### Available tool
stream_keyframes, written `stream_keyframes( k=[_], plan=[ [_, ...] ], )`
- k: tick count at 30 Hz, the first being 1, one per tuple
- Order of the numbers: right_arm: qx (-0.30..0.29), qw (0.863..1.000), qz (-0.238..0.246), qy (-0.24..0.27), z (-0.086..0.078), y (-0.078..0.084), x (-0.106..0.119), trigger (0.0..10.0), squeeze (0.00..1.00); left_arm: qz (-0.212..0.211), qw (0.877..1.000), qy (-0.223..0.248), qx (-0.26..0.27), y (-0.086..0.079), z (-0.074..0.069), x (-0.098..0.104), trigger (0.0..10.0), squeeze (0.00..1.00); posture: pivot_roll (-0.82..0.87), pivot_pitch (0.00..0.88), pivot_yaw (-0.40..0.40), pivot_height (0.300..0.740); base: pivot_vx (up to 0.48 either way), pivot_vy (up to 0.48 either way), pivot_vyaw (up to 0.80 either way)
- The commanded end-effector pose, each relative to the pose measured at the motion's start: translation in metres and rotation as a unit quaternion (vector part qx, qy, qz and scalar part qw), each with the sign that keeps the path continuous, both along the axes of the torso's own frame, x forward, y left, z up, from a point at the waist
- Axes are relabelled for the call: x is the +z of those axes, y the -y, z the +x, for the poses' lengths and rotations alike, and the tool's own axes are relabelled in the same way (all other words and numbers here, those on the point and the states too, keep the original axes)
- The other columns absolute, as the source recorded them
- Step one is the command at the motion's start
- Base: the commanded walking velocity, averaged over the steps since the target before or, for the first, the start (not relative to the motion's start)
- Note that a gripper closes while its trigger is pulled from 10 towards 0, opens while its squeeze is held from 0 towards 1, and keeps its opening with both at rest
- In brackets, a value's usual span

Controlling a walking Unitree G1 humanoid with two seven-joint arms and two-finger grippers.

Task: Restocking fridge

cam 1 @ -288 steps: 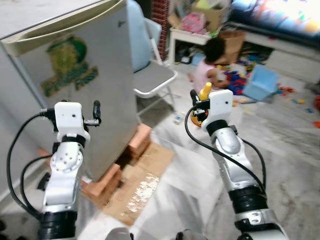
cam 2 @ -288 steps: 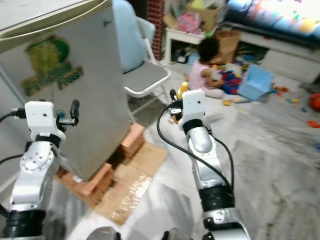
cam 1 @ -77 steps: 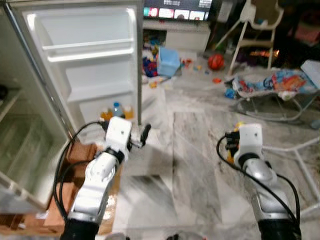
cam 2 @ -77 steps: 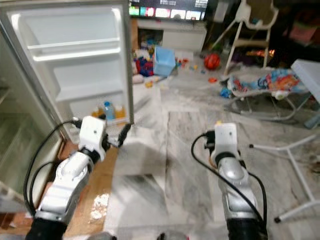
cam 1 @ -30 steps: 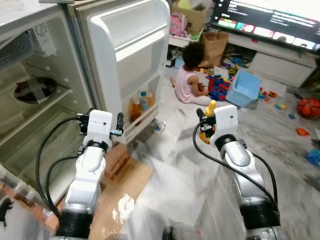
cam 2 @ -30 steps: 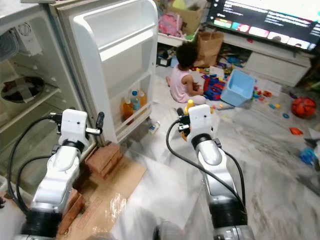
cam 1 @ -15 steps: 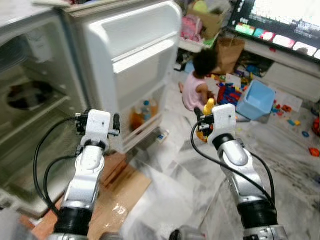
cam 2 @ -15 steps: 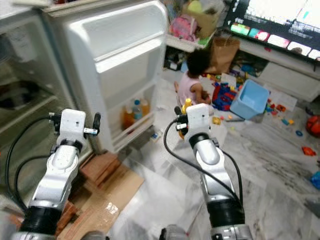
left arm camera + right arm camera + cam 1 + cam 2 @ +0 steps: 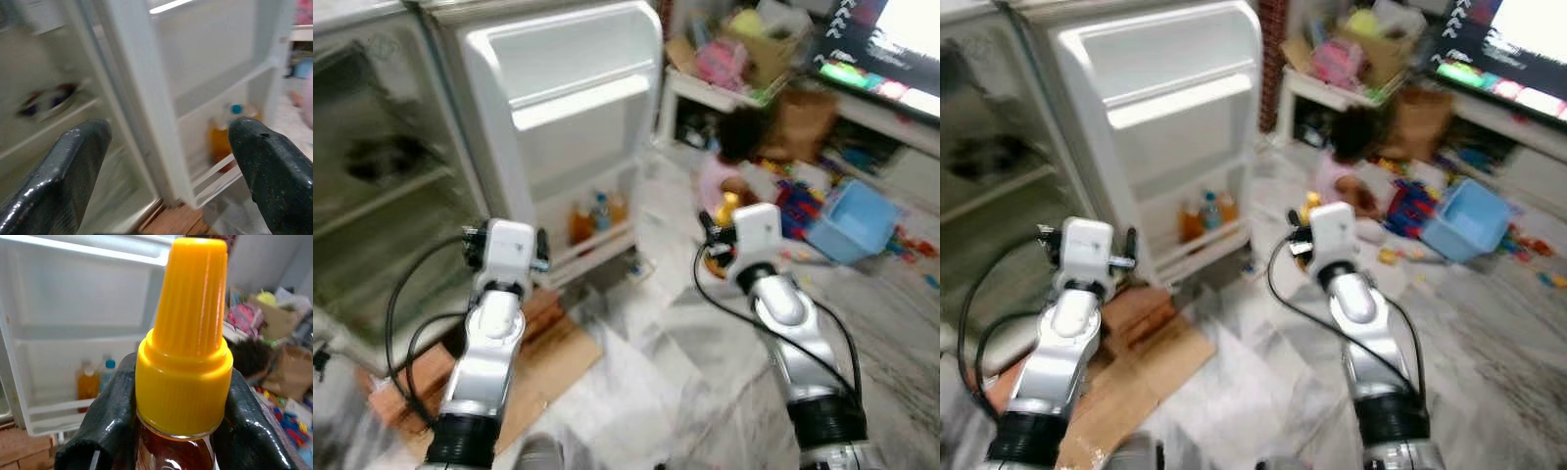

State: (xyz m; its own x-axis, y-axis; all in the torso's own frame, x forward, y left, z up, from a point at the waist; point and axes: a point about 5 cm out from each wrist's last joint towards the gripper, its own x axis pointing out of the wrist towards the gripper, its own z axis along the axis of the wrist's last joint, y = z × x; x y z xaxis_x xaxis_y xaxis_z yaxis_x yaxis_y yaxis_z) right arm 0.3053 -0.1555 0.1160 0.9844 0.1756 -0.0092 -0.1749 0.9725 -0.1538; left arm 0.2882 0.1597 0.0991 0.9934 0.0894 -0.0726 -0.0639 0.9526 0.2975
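the right gripper [image 9: 181, 431] clamps an amber bottle [image 9: 178, 450] with a ribbed, conical yellow cap [image 9: 183, 342]. the left gripper [image 9: 166, 161] has its fingers spread apart before the open white fridge [image 9: 558, 127].

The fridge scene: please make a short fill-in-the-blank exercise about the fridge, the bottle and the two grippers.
1. The fridge door stands ____.
2. The right gripper is shut on a bottle with a ____ cap.
3. The left gripper holds ____.
4. Drink bottles stand on the door's ____ shelf.

Missing words: open; yellow; nothing; bottom
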Motion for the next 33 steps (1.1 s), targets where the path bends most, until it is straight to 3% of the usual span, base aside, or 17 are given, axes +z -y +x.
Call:
stream_keyframes(
  k=[1, 5, 10, 18, 27, 33],
  plan=[
    [0.004, 0.999, 0.011, 0.037, 0.007, -0.004, 0.016, 10.0, 0.0, 0.016, 1.0, 0.007, 0.021, -0.011, 0.0, 0.008, 10.0, 0.0, 0.1, 0.0, -0.048, 0.74, 0.0, -0.465, 0.8],
    [-0.005, 0.999, 0.021, 0.045, 0.012, -0.005, 0.02, 10.0, 0.0, 0.031, 0.999, 0.006, 0.038, -0.024, -0.005, 0.015, 10.0, 0.0, 0.14, 0.0, -0.041, 0.74, 0.0, -0.116, 0.72],
    [-0.007, 0.998, 0.031, 0.047, 0.014, -0.011, 0.022, 10.0, 0.0, 0.034, 0.998, -0.002, 0.056, -0.038, -0.013, 0.016, 10.0, 0.0, 0.14, 0.0, -0.045, 0.74, 0.0, 0.0, 0.0],
    [0.009, 0.997, 0.037, 0.061, 0.017, -0.017, 0.027, 10.0, 0.0, -0.011, 1.0, 0.001, 0.026, -0.017, -0.014, 0.009, 10.0, 0.0, 0.11, 0.0, -0.054, 0.74, 0.31, 0.0, 0.5],
    [0.018, 0.997, 0.023, 0.071, 0.021, -0.012, 0.031, 10.0, 0.0, -0.014, 0.999, -0.016, 0.035, -0.019, -0.018, 0.005, 10.0, 0.0, 0.11, 0.0, -0.063, 0.74, 0.48, 0.0, 0.0],
    [0.045, 0.996, 0.02, 0.08, 0.019, -0.021, 0.033, 10.0, 0.0, -0.023, 0.999, -0.014, 0.038, -0.017, -0.017, 0.006, 10.0, 0.0, 0.1, 0.0, -0.063, 0.74, 0.48, 0.0, 0.19]
  ],
)
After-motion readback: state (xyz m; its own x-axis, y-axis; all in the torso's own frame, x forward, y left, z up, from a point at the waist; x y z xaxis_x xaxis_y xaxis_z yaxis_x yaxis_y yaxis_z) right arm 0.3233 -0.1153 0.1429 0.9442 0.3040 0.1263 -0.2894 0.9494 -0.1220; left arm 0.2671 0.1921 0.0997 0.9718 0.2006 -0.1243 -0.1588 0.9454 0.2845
